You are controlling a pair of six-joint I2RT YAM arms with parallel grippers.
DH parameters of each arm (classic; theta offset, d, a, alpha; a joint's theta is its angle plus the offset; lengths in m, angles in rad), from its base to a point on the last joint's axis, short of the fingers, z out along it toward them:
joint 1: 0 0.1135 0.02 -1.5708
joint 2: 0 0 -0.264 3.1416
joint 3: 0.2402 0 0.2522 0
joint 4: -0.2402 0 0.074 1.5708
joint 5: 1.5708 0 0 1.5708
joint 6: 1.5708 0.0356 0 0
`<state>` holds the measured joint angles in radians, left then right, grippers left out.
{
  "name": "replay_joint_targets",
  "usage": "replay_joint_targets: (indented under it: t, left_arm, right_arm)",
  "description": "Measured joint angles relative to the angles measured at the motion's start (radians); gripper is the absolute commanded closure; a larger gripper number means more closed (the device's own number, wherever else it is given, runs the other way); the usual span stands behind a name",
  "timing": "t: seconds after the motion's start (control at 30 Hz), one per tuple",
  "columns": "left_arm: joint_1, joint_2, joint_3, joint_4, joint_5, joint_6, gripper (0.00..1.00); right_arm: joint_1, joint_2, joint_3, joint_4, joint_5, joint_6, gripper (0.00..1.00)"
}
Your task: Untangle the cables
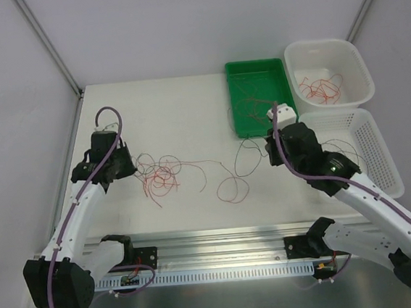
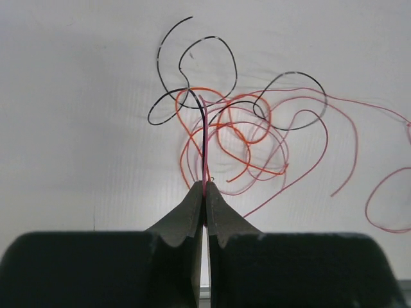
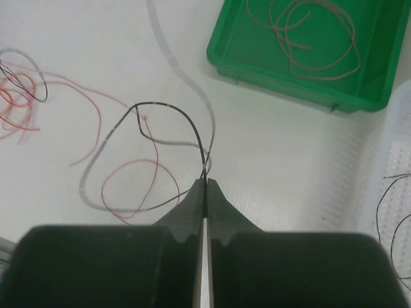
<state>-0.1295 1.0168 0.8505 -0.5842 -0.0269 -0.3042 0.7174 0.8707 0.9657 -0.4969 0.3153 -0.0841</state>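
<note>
White table (image 1: 187, 112), perhaps six cables (image 1: 161, 177)

On the counter (image 1: 187, 112) the tangle (image 1: 160, 174) lies left of centre, the left fingers (image 2: 192, 212) pinched on strands at its left edge. Loose loops (image 1: 231, 182) lie to its right, one strand pinched in the right fingers (image 3: 221, 208) at their right side. Behind the loops stands the tray (image 1: 232, 100), with the tub (image 1: 357, 63) to its right and the basket (image 1: 381, 159) in front of the tub; cables lie in all three.
</note>
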Motion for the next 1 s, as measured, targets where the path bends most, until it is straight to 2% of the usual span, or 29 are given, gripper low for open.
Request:
replay_joint_targets:
  t: [0.13,0.3,0.43,0.53,0.7,0.9,1.0]
  left_arm:
    - [0.0,-0.002,0.068,-0.027,0.061,0.0,1.0]
    - [0.0,-0.021,0.266,-0.084,0.184,-0.004,1.0]
    - [0.0,-0.074,0.428,-0.081,0.293,-0.018,1.0]
    - [0.0,-0.119,0.46,-0.074,0.315,-0.019,1.0]
    - [0.0,-0.125,0.359,-0.066,0.278,-0.014,0.99]
    - [0.0,0.069,0.151,-0.069,0.209,0.006,0.98]
    - [0.0,0.11,0.07,-0.072,0.176,0.011,0.9]
  right_arm:
    - [0.0,0.125,-0.015,-0.031,-0.012,0.038,0.98]
    - [0.0,0.254,-0.048,-0.039,-0.025,0.089,0.98]
    - [0.0,0.319,-0.063,-0.034,-0.043,0.113,0.98]
    - [0.0,0.333,-0.063,-0.027,-0.061,0.126,0.99]
    - [0.0,0.286,-0.055,-0.041,-0.066,0.126,0.99]
    - [0.0,0.174,0.083,-0.142,-0.021,0.085,0.99]
    - [0.0,0.116,0.2,-0.202,0.049,0.048,0.99]
